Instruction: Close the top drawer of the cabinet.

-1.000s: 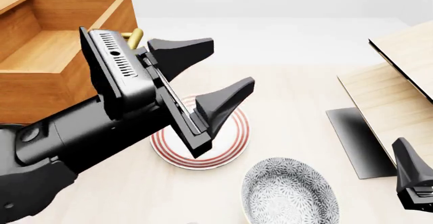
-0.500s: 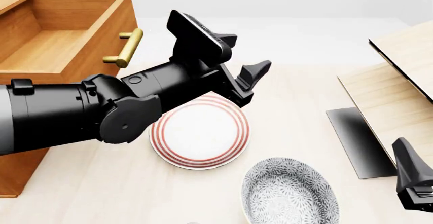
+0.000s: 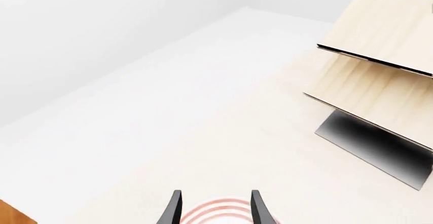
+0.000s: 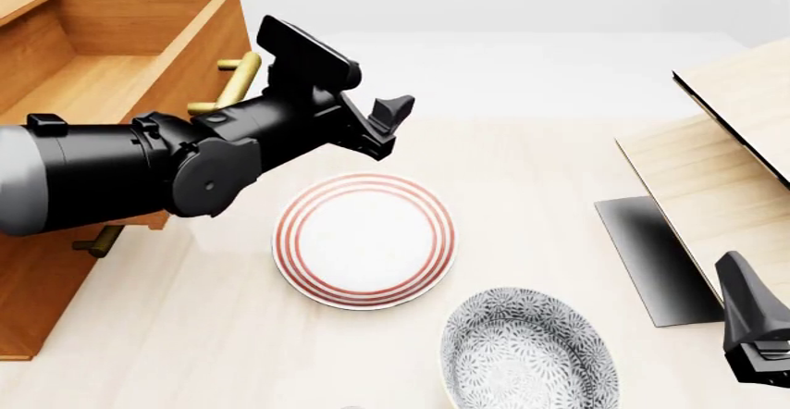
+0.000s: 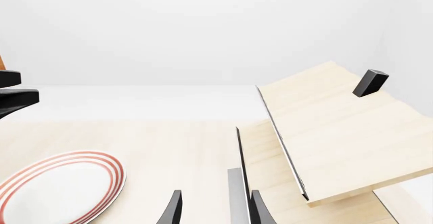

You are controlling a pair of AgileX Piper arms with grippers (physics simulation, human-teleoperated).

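Note:
The orange-brown cabinet stands at the left of the front view. Its top drawer is pulled out to the right and its inside is bare. The drawer's brass bar handle shows partly behind my left arm. My left gripper is open and empty, just right of that handle, with the wrist close by the drawer front; I cannot tell whether they touch. In the left wrist view its fingertips point away from the drawer. My right gripper is open and empty at the near right corner.
A red-ringed white plate lies below my left gripper, and a grey patterned bowl lies nearer. Pale light-wood boards lean over a dark panel at the right. A lower drawer's brass handle sticks out under my left arm.
My left arm has swung from above the plate back and leftward, toward the top drawer's front and handle. The drawer and my right arm have not moved.

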